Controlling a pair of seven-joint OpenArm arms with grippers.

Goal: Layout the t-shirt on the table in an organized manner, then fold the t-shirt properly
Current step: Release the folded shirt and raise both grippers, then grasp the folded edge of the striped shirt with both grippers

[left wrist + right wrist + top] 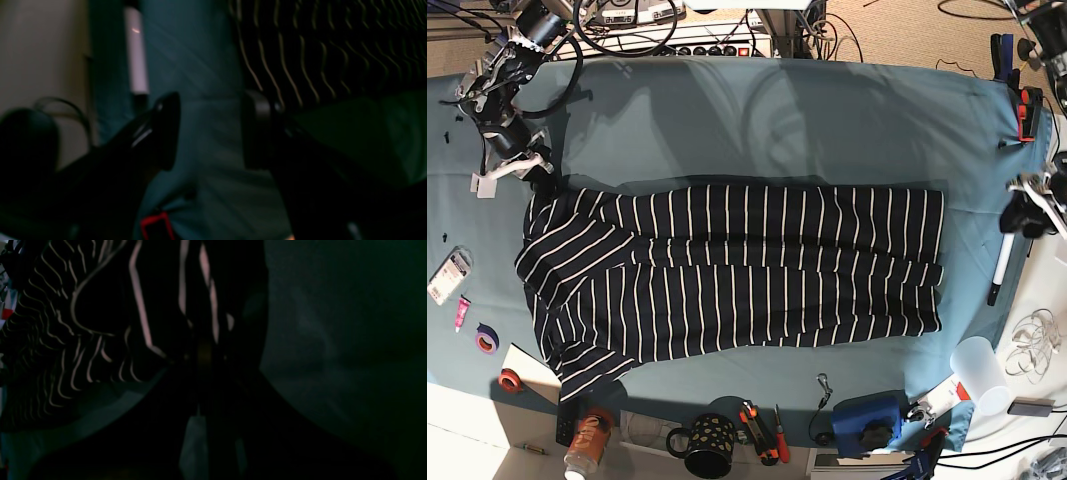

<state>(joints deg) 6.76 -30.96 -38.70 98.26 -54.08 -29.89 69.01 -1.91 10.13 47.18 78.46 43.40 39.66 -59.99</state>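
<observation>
The t-shirt (737, 270) is lying spread across the middle of the desk (827, 120), its long body stretching toward the base view's right and ending in a fairly straight hem, while the sleeve end at that view's left is sitting rumpled, one sleeve folding inward and another flaring toward the near edge. The right gripper (539, 180) is pinching the shirt's far left corner, and in the right wrist view its jaws are standing together with striped fabric (140, 306) bunching right at their tips (the picture is very dark, so the pinch itself is hard to make out), teal cloth (333, 340) filling the side beyond. The left gripper (1024, 212) is hovering off the shirt's hem end at the base view's right edge, apart from the cloth; in the left wrist view its jaws are standing wide apart over bare teal desk (206, 133), with the striped hem (333, 50) lying just beside one finger (257, 130) and nothing between them. A white marker pen (1000, 268) is resting near that gripper. Along the near edge a dotted black mug (709, 444), an orange-capped bottle (587, 440), a blue device (867, 420) and a clear plastic cup (980, 368) are sitting, and rolls of tape (487, 340) are lying at the left
</observation>
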